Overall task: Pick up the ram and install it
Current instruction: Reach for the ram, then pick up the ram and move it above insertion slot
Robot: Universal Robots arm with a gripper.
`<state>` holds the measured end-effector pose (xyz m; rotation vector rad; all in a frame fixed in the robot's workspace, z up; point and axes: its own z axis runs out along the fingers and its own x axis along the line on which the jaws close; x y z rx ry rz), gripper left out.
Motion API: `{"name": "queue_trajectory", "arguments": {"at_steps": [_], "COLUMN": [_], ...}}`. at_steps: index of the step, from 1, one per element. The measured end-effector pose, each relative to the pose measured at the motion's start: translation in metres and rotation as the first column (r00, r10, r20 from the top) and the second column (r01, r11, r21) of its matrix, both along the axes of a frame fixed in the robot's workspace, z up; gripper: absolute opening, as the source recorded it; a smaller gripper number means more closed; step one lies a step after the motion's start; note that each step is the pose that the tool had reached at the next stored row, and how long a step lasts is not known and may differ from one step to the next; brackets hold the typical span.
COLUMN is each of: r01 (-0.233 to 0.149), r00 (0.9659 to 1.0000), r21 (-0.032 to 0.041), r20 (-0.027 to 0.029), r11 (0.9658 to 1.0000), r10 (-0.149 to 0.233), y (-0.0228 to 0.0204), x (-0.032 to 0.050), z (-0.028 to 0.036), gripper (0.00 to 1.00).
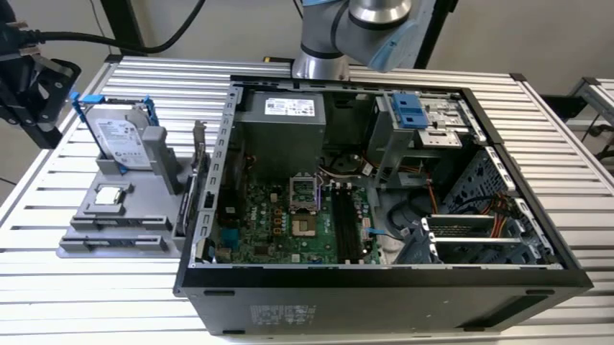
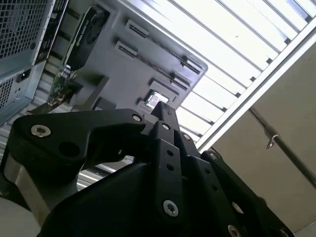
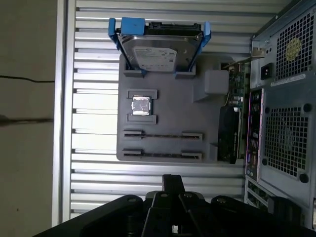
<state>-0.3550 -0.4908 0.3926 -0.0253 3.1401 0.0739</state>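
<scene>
Hand: The hand (image 3: 173,180) has its fingers drawn together, with no gap we can see and nothing between them. In both wrist views it hangs free over the slatted worktop (image 3: 94,177).
Ram: We take the ram (image 3: 163,135) to be the thin dark strip standing on edge in a slotted holder of the grey parts tray (image 3: 168,118), just beside the processor chip (image 3: 141,105). A second strip (image 3: 163,154) like it sits in the parallel holder next to it.
Tray's place: In the exterior view the tray lies at 9 o'clock from the open computer case (image 1: 384,280). The ram holders are at the tray's 6 o'clock end and the blue-framed hard drive (image 1: 120,140) at its 12 o'clock end.
Bearing from hand: The ram lies out ahead of the fingertips, the way the fingers point, and well apart from them. The second strip is the nearer of the two.
Long axis: It runs crosswise to the line of the fingers. In the exterior view it runs from 9 to 3 o'clock, along the worktop's slats, while the motherboard's black slots (image 1: 347,223) run from 12 to 6.
Hard to make out: The ram is seen edge-on, so its faces are hidden. We cannot tell whether both holders carry a stick or one is a bare groove. The upright graphics card (image 3: 228,138) stands between the holders and the case's rear panel.
</scene>
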Motion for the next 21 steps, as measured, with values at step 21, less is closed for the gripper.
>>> {"name": "queue_trajectory", "arguments": {"at_steps": [21], "r01": [0.0], "r00": [1.0], "r21": [0.003], "r20": [0.0053], "r11": [1.0], "r10": [0.0], "y": [-0.0002], "x": [0.0003], "z": [0.0], "gripper": [0.0]}}
